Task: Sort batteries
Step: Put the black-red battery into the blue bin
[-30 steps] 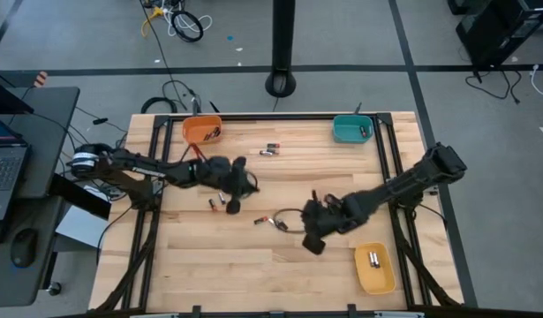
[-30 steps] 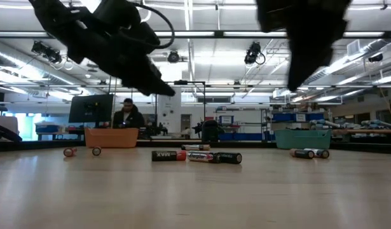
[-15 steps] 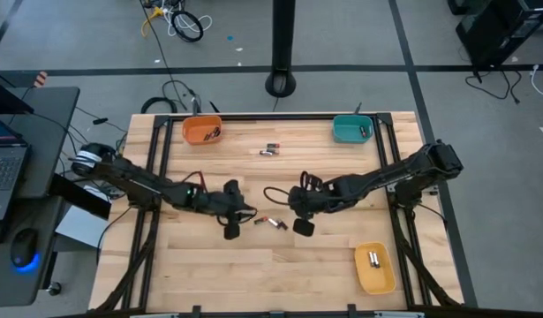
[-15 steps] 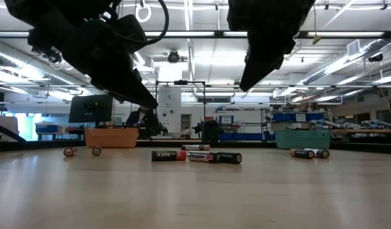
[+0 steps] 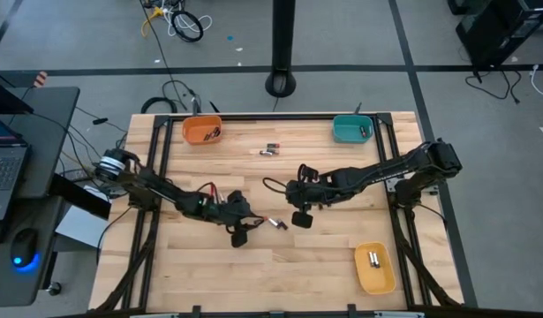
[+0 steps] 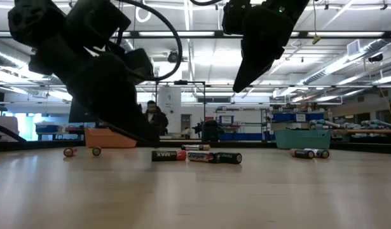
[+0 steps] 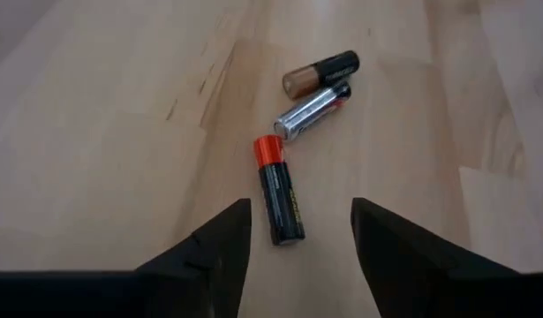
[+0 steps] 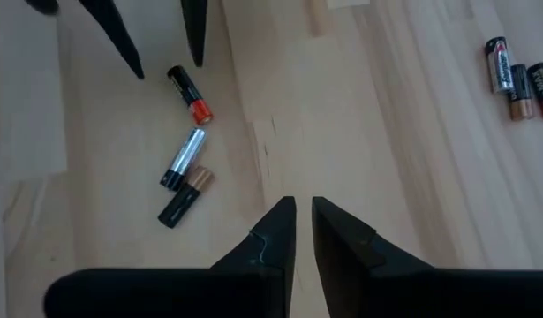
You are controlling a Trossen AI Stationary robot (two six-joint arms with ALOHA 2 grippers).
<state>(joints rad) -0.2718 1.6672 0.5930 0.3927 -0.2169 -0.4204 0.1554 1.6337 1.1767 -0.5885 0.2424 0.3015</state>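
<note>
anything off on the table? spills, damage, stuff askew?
Nothing stands out. Loose batteries lie scattered on the table, as expected mid-sort; none looks damaged. The orange bin, teal bin and yellow bin sit upright. The left gripper is open over one black cell.

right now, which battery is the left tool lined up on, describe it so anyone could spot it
Near the middle of the wooden table, three batteries lie together. The open left tool straddles the nearest: the black battery with the red end; its neighbours are silver and copper-topped.

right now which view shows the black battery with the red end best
The left wrist view: the black battery with the red end lies large between the left gripper's open fingers. The right wrist view shows it smaller; the high view, a speck.
</note>
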